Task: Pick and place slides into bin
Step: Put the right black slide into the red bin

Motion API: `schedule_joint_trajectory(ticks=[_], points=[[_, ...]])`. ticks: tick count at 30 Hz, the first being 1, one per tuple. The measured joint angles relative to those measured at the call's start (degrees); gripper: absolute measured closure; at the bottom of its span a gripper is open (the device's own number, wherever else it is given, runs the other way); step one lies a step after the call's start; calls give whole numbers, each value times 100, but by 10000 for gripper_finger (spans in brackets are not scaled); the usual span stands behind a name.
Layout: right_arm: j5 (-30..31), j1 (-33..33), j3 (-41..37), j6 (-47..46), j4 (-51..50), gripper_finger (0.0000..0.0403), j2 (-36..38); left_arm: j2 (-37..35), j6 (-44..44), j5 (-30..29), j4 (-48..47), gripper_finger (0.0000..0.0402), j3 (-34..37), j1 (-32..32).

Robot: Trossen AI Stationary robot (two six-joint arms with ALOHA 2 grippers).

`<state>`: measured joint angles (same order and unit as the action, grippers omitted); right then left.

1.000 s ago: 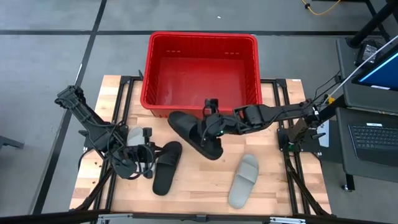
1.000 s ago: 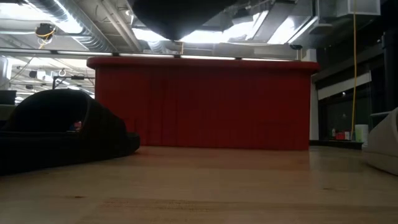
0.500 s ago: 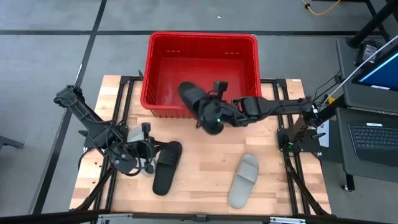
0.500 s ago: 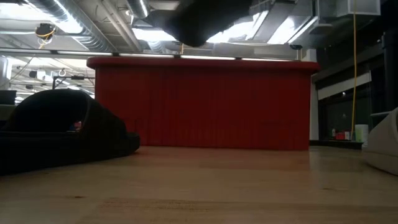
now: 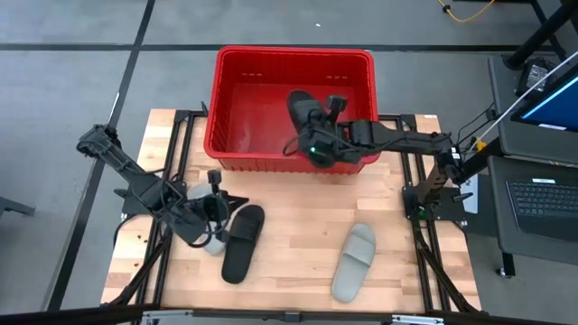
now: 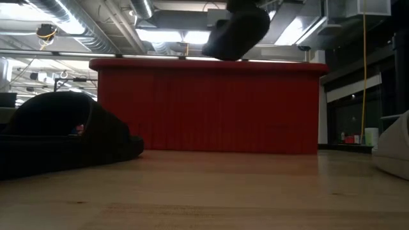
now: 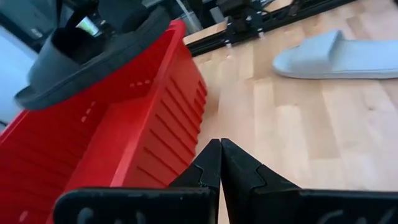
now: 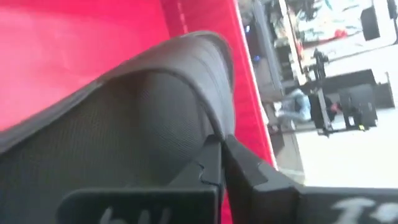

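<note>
The red bin (image 5: 289, 95) stands at the table's far edge. My right gripper (image 5: 318, 143) reaches in from the right, shut on a black slide (image 5: 303, 112) held over the bin's inside; in the low view the slide (image 6: 236, 30) is above the rim. My left gripper (image 5: 213, 215) is shut and empty at the table's left, over a grey slide (image 5: 193, 193) that my arm partly hides. A second black slide (image 5: 242, 242) lies sole down beside it. A second grey slide (image 5: 354, 260) lies at the near right. My right gripper pinches the black slide's wide strap at its edge (image 8: 208, 121) between its two fingers. The fingers come from the table's right. The slide is lifted clear, tilted, over the bin.
Bare wood lies between the bin and the two slides at the front. The bin's near wall (image 7: 143, 149) rises just beyond my left gripper. Black frame rails (image 5: 420, 203) run along the table's sides.
My right gripper has carried the black slide up and toward the far edge, from above the table in front of the bin to above the bin's inside. The slide has turned about on the way.
</note>
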<state>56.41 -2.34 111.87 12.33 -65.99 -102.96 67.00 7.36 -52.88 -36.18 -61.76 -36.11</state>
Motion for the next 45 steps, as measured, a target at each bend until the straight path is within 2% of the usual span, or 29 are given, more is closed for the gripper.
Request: schedule_joint_trajectory(ticks=[3,9,13,16,22,33,40,45], points=[[200,-257,0,31,-358,396,0,-13,26,4,0,398,0,224],[199,-876,0,418,-619,396,0,-323,41,3,-1,398,2,792],[-51,-1237,0,788,-613,396,0,-606,69,13,134,398,2,1353],[-402,-1513,0,1058,-582,396,22,-880,-108,321,352,398,2,1800],[-969,-1977,0,1339,-428,396,274,-1342,-1223,1081,909,398,2,2512],[-1067,-2236,0,1321,-357,396,573,-1486,-2036,1191,1390,398,-2,3228],[-1328,-2361,0,971,-300,396,511,-1357,-2652,2147,1373,398,-2,3686],[-1359,-2412,-69,715,-185,396,503,-1392,-2960,2282,1366,398,-2,4052]])
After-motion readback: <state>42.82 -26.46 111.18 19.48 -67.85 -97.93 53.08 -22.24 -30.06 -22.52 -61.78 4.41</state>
